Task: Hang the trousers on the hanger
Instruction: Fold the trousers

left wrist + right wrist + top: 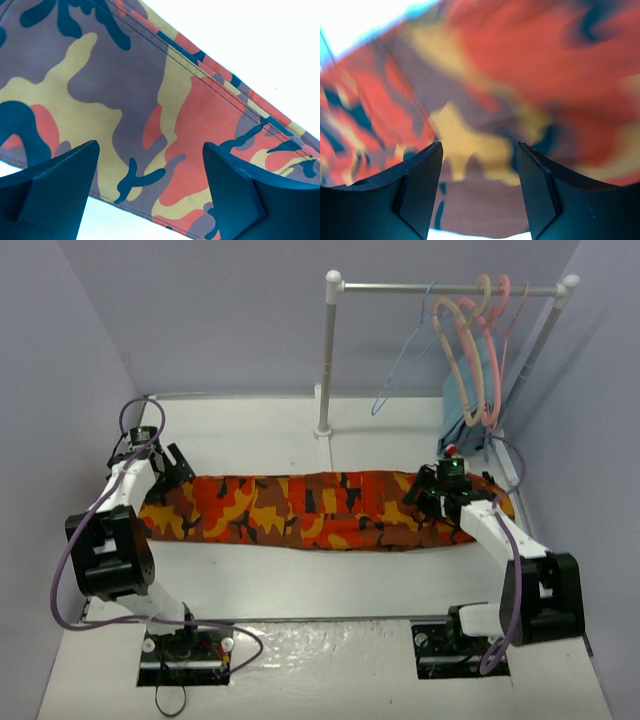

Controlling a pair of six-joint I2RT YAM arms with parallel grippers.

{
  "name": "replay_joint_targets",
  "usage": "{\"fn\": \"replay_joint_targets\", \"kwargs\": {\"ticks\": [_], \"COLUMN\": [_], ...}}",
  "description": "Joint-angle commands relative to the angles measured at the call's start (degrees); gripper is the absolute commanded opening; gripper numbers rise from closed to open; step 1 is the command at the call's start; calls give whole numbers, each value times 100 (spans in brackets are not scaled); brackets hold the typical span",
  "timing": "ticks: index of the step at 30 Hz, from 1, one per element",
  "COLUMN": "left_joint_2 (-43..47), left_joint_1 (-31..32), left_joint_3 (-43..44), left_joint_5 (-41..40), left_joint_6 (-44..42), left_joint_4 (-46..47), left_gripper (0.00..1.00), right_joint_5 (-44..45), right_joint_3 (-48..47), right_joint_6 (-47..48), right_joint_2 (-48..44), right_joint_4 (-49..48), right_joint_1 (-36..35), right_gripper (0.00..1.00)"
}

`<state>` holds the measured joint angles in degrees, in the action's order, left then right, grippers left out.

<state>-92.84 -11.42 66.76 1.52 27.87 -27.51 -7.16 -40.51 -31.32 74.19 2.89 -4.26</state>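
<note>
Arm bases: both are bolted at the near edge of the white worktop (300, 580), the left arm on the left.
Left tool (172, 466) (150, 150): it reaches to the left end of the trousers. Its dark fingers (55, 185) are spread wide, with nothing between them. The wrist view looks down past them onto flat printed cloth with a stitched seam running diagonally.
Right tool (428, 492) (480, 147): it sits over the right end of the trousers. Its fingers (420, 185) stand apart, and no fold is visibly pinched between them. The cloth beyond is close and blurred.
Trousers (300, 508) (125, 100) (520, 75): orange, red, yellow and black camouflage, lying stretched out in a long band across the middle of the worktop from one tool to the other.
Rack (327, 360): a white post and a grey rail stand at the far right, behind the trousers.
Light-blue wire hanger (400, 365): it hangs by its hook from the rail, to the left of the other hangers and well apart from the trousers.
Tan hanger (460, 350): on the rail just right of the blue one.
Pink hanger (495, 360): on the rail beside the tan one.
Teal cloth (452, 420): it hangs below those two hangers.
</note>
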Motion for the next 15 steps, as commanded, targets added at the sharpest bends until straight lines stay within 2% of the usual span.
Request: {"fn": "replay_joint_targets", "kwargs": {"ticks": [1, 6, 10, 15], "left_joint_2": [-121, -679, -1021, -1069], "left_joint_1": [-194, -492, -607, -610], "left_joint_3": [92, 279, 383, 174], "left_joint_5": [194, 353, 398, 428], "left_joint_6": [-396, -488, -465, -323], "left_joint_4": [383, 497, 440, 466], "left_gripper": [82, 82, 82, 82], "right_joint_5": [-100, 244, 113, 498], "right_joint_3": [-5, -92, -90, -223], "right_joint_6": [-51, 90, 261, 480], "right_joint_2": [681, 1353, 1736, 1932], "right_joint_4": [-353, -499, -445, -79], "right_joint_1": [-491, -250, 582, 1368], "right_gripper": [58, 58, 58, 58]}}
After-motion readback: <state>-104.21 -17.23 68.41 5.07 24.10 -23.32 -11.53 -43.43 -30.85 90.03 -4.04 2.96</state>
